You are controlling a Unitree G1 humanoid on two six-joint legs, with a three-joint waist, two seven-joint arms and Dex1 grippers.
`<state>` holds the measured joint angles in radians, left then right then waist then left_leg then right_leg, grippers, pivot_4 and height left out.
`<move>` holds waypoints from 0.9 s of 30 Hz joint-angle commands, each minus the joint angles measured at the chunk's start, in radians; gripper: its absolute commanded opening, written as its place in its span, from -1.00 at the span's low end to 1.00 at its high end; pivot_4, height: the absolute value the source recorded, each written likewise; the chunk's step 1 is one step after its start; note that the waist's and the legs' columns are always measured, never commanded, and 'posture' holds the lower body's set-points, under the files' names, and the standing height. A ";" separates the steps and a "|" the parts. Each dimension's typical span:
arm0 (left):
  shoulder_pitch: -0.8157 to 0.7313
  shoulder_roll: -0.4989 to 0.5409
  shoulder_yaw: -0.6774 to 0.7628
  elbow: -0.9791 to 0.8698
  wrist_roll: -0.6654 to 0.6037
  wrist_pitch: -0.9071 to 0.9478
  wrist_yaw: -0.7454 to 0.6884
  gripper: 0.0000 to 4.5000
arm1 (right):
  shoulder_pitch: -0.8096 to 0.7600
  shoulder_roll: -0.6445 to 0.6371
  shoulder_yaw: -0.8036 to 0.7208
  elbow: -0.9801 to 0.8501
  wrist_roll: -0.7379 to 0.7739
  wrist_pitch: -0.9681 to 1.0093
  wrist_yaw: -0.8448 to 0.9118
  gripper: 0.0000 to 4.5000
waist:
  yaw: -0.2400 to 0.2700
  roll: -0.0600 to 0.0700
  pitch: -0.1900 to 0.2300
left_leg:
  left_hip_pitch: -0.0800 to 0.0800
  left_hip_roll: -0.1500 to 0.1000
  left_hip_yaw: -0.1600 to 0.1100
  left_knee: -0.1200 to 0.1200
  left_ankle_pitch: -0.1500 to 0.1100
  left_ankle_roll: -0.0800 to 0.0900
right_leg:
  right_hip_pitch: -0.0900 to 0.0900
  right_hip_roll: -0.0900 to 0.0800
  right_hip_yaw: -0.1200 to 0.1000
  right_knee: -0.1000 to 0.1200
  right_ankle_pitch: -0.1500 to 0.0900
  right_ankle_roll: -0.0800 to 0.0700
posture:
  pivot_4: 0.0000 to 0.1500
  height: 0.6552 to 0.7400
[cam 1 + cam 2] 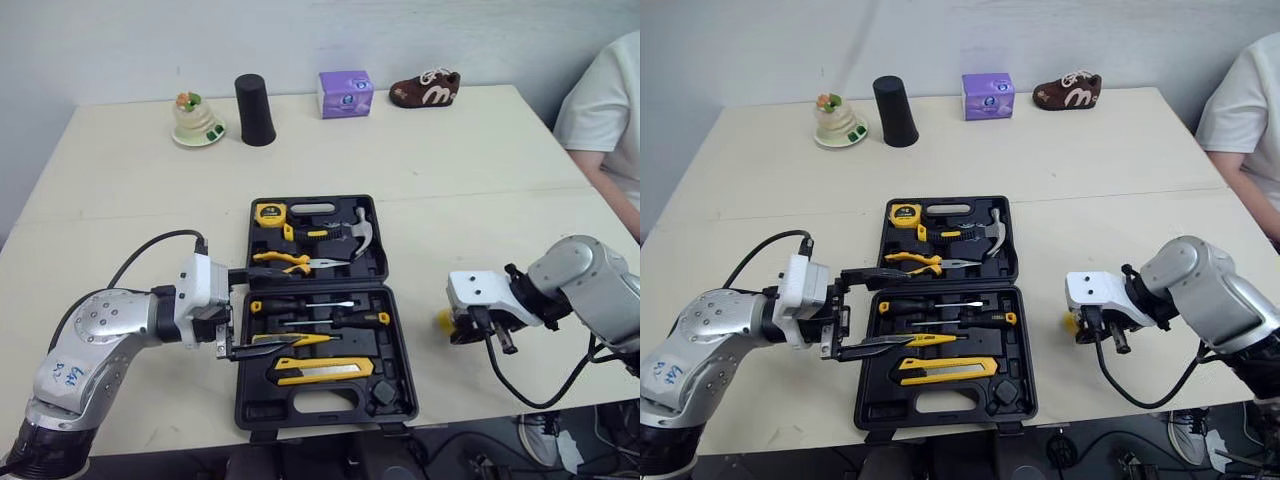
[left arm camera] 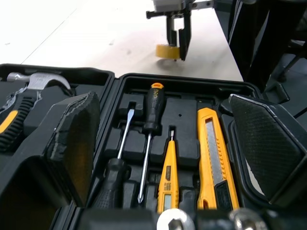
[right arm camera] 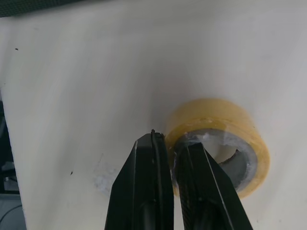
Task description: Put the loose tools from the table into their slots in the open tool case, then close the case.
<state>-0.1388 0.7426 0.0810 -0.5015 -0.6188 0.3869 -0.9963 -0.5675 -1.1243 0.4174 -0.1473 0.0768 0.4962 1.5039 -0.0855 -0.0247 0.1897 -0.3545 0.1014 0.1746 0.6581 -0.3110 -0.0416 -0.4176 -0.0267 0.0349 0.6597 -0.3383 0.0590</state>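
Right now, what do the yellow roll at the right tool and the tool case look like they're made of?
Yellow roll: looks like adhesive tape. It is glossy, slightly translucent yellow film wound in layers around a grey core, which could be cardboard or plastic.
Tool case: looks like black moulded plastic with a matte finish, judging by the shaped recesses pressed into it for each item.

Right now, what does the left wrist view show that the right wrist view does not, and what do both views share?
The left wrist view adds the open tool case, with screwdrivers, a yellow tester, a utility knife and a hammer in their slots. The right wrist view adds the contact up close: one of the fingers lies outside the roll's wall, the other on its core side. Both share the right gripper at the yellow tape roll on the table.
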 commanded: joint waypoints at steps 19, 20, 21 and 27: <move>0.000 -0.009 -0.022 -0.021 0.001 -0.016 -0.010 1.00 | 0.178 -0.083 -0.159 -0.119 -0.006 -0.094 -0.074 0.47 | -0.002 -0.003 0.000 | 0.000 0.000 0.000 0.001 -0.001 0.002 | 0.001 0.000 0.000 0.000 0.000 0.000 | 1.00 1.00; 0.003 -0.007 -0.022 -0.025 -0.002 -0.014 -0.015 1.00 | 0.185 -0.078 -0.157 -0.110 -0.020 -0.112 -0.087 0.47 | -0.003 -0.004 0.000 | 0.002 0.000 0.000 0.001 -0.001 0.002 | 0.002 0.000 0.000 0.000 0.000 0.000 | 1.00 1.00; 0.005 -0.003 -0.023 -0.028 -0.003 -0.013 -0.022 1.00 | 0.190 -0.065 -0.158 -0.100 -0.030 -0.125 -0.108 0.47 | -0.002 -0.004 0.000 | 0.002 0.000 0.000 0.002 -0.001 0.002 | 0.003 0.000 0.000 0.000 0.000 0.000 | 1.00 1.00; -0.012 0.001 -0.017 -0.015 0.004 -0.015 -0.039 1.00 | 0.192 -0.028 -0.161 -0.093 -0.037 -0.130 -0.129 0.47 | 0.001 -0.004 0.000 | 0.002 0.000 0.000 0.002 -0.001 0.002 | 0.003 0.000 0.000 0.000 0.000 0.000 | 1.00 1.00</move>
<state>-0.1408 0.7369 0.0575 -0.4983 -0.6068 0.3793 -1.0293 -0.3681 -1.1547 0.2733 -0.2299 0.0461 0.3721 1.3774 -0.0850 -0.0292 0.1901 -0.3528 0.1013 0.1743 0.6603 -0.3119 -0.0400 -0.4148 -0.0270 0.0348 0.6599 -0.3382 0.0591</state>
